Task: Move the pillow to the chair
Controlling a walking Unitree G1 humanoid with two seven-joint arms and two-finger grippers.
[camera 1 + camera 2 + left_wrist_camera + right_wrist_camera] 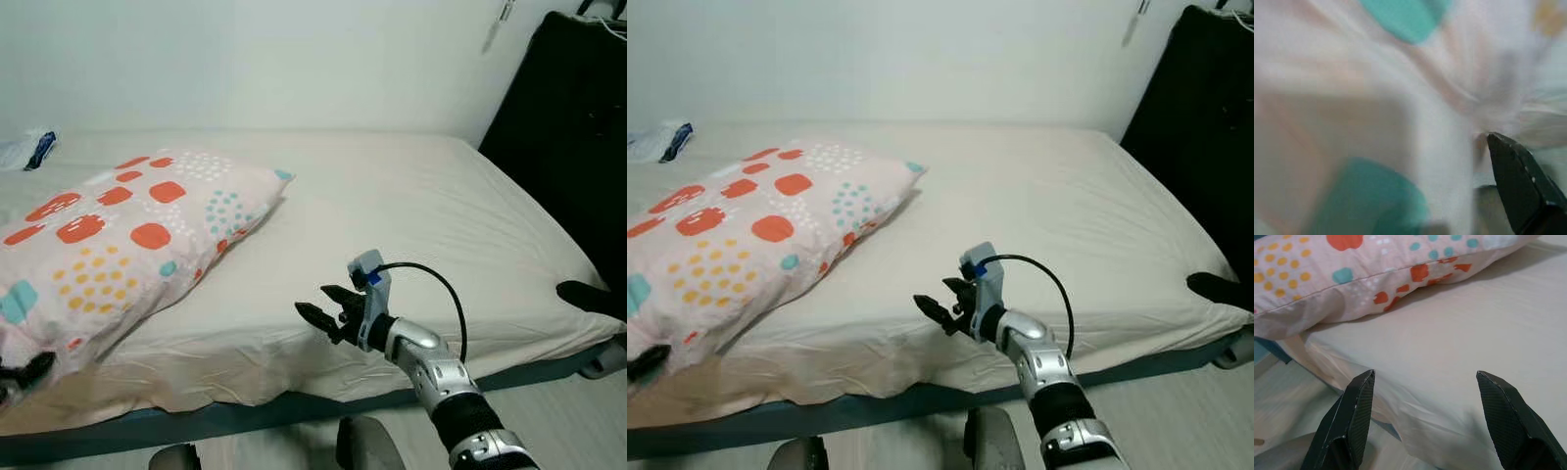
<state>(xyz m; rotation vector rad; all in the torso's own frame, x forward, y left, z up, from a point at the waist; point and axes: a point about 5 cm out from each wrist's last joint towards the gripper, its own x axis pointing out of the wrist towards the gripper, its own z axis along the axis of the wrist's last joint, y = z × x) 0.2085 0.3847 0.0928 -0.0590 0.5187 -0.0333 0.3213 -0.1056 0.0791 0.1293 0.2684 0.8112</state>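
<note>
The pillow (127,235), pale pink with red, orange and teal patches, lies on the left half of the bed (421,215). At its near corner, by the bed's front edge, is my left gripper (24,372). In the left wrist view the pillow fabric (1400,98) is bunched against one black fingertip (1518,181), and the gripper is open at the pillow. My right gripper (328,305) hovers open over the bed's front edge, to the right of the pillow and apart from it. Nothing is between its fingers (1352,421).
A tall black object (578,127) stands against the wall right of the bed. A small dark thing (588,294) lies at the bed's right edge. A white and blue bag (24,152) rests at the back left. Pale floor (568,421) shows at the lower right.
</note>
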